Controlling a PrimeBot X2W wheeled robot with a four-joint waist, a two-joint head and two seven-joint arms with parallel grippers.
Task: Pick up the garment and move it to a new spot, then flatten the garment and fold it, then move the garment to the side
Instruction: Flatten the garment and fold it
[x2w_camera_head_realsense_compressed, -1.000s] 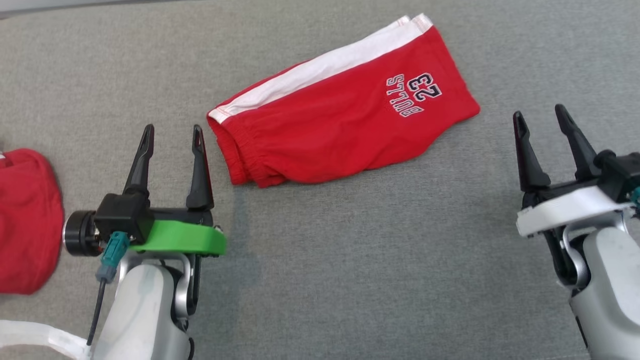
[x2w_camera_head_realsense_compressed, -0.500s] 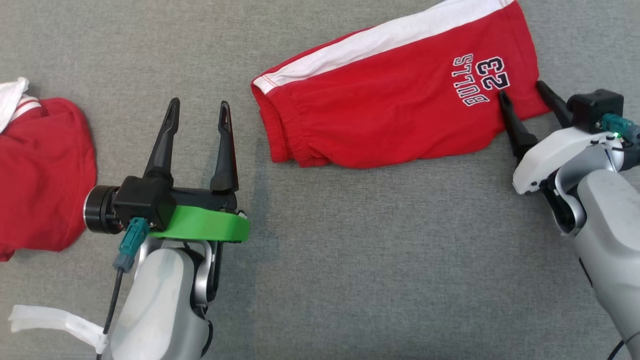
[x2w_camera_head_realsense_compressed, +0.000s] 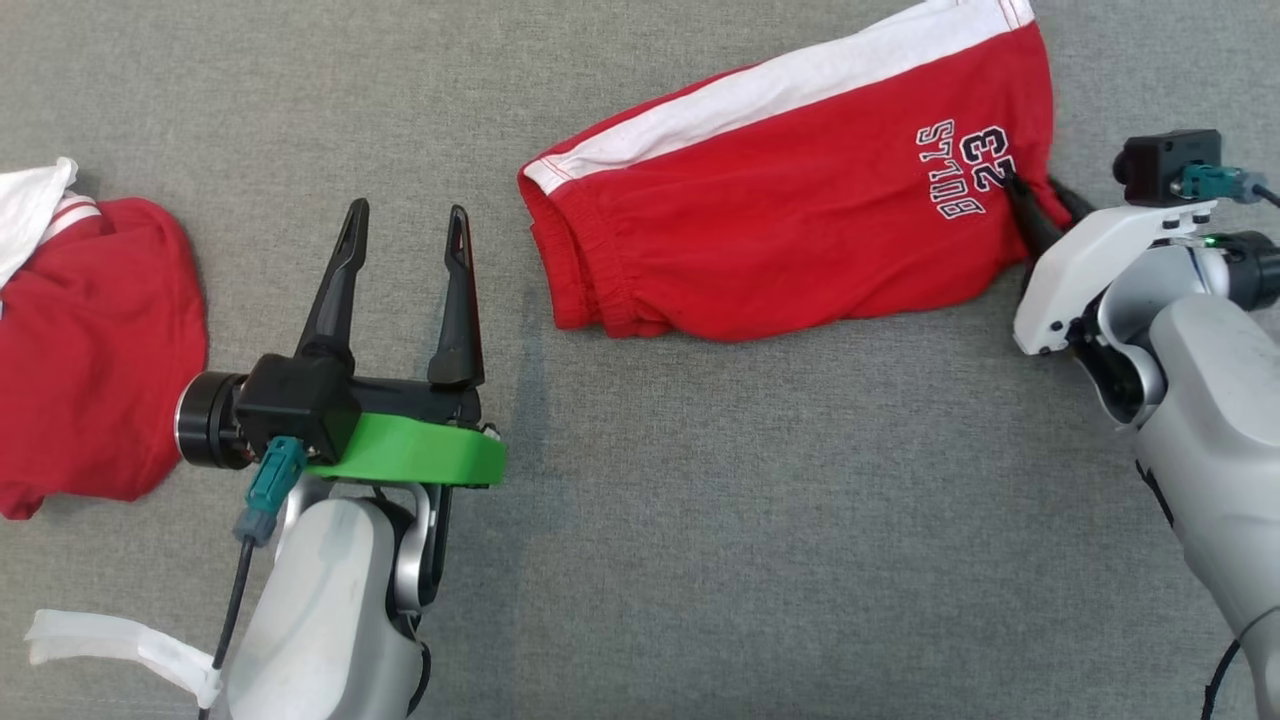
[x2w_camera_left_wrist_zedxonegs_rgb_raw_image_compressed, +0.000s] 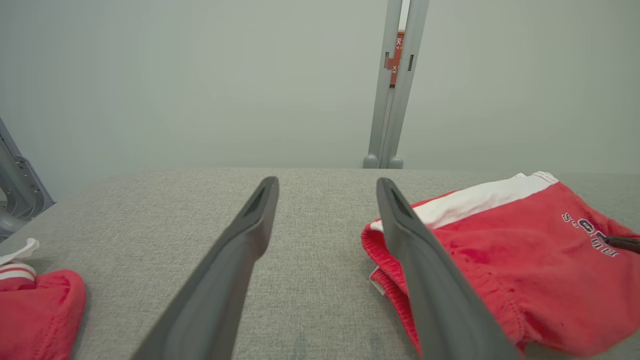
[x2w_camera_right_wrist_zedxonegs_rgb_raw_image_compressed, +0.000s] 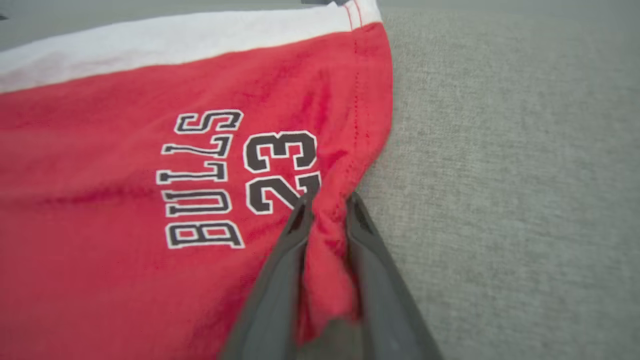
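Observation:
Folded red shorts (x2w_camera_head_realsense_compressed: 780, 220) with a white side stripe and a "BULLS 23" print lie on the grey cloth surface; they also appear in the left wrist view (x2w_camera_left_wrist_zedxonegs_rgb_raw_image_compressed: 505, 250) and the right wrist view (x2w_camera_right_wrist_zedxonegs_rgb_raw_image_compressed: 150, 200). My right gripper (x2w_camera_head_realsense_compressed: 1035, 200) is at the leg-hem corner near the print. In the right wrist view this gripper (x2w_camera_right_wrist_zedxonegs_rgb_raw_image_compressed: 327, 205) is shut on a pinched ridge of the red fabric. My left gripper (x2w_camera_head_realsense_compressed: 405, 225) stands open over bare cloth, left of the waistband, its fingers (x2w_camera_left_wrist_zedxonegs_rgb_raw_image_compressed: 250, 235) holding nothing.
A second red garment (x2w_camera_head_realsense_compressed: 90, 340) with a white part lies crumpled at the far left, also low left in the left wrist view (x2w_camera_left_wrist_zedxonegs_rgb_raw_image_compressed: 35, 310). The grey surface (x2w_camera_head_realsense_compressed: 750, 520) is bare in front. A pale wall and a metal post (x2w_camera_left_wrist_zedxonegs_rgb_raw_image_compressed: 392, 85) stand beyond its far edge.
My right gripper has reached the shorts' hem corner and shut on the fabric. The head camera shifted, so the whole scene slid; the left gripper stays open.

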